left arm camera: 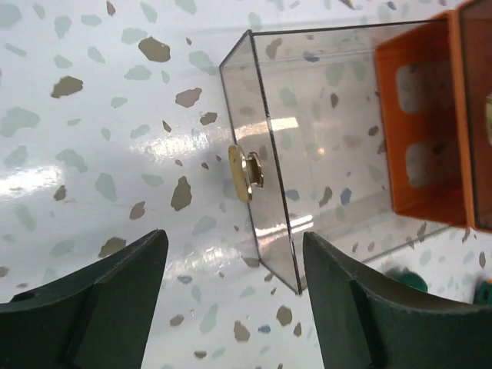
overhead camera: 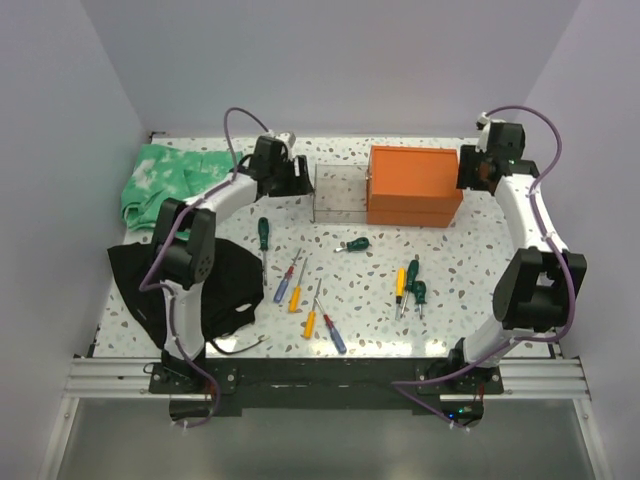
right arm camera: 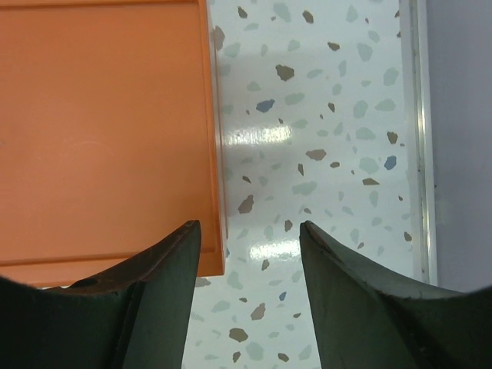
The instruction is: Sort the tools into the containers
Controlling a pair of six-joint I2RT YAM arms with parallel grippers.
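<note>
On top of a white table (overhead camera: 360,290) flecked with grey, brown and green chips, lamp light is glaring back in bright patches, and pale lilac walls are closing it in on three sides. A green cloth (overhead camera: 160,185) is lying crumpled in the far left corner, and a black cloth (overhead camera: 225,290) is spreading over the near left part beside the left arm.

Toward the far middle an orange chest (overhead camera: 415,185) is sitting, box-shaped with plain smooth sides. A clear greyish drawer (overhead camera: 338,193) is standing pulled out from its left end, carrying a small brass-coloured knob (left arm camera: 246,173) on its front panel.

The screwdrivers are lying loose on the table, nearer than the chest. A green-handled one (overhead camera: 263,233) is resting by the black cloth, and a stubby green one (overhead camera: 357,244) is lying just in front of the drawer. Four with blue, orange, yellow and red handles (overhead camera: 296,297) are lying in the near middle, and a yellow one with two green ones (overhead camera: 412,272) is lying to the right.

The left fingers (left arm camera: 100,300) are hovering just in front of the knob, spread apart with only table between them. The right fingers (right arm camera: 146,292) are hanging at the chest's right end, also spread. One is over the chest's edge and the other over the table, clamping nothing.
</note>
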